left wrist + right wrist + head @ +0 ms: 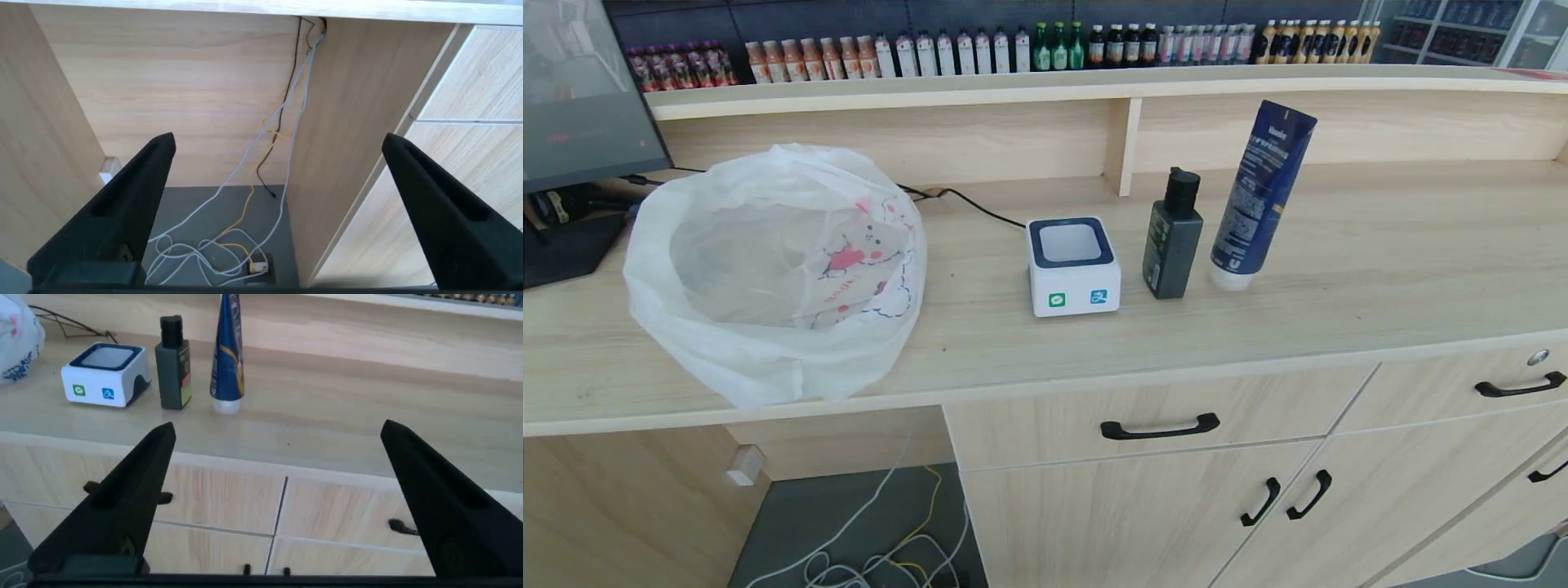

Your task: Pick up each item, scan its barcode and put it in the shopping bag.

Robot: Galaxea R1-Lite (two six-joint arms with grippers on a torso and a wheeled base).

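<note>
Two items await scanning, both upright on the wooden counter: a dark pump bottle just beside the barcode scanner, and a blue tube standing on its white cap next to the bottle, leaning slightly, apart from it. Each has its long axis near vertical. The right gripper has its jaws spread wide with nothing between them; it sits low, facing the drawer fronts, and both items stand above and beyond it on the counter. The left gripper is likewise spread wide and holds nothing, and it faces the recess under the counter where loose cables hang. I judge the right arm the nearer to both items, since they stand on the robot's right of the scanner; it would need to rise to counter height and close across an upright body. The shopping bag sits on the far left of the counter, mouth open upward; I can make out no item inside it.
</note>
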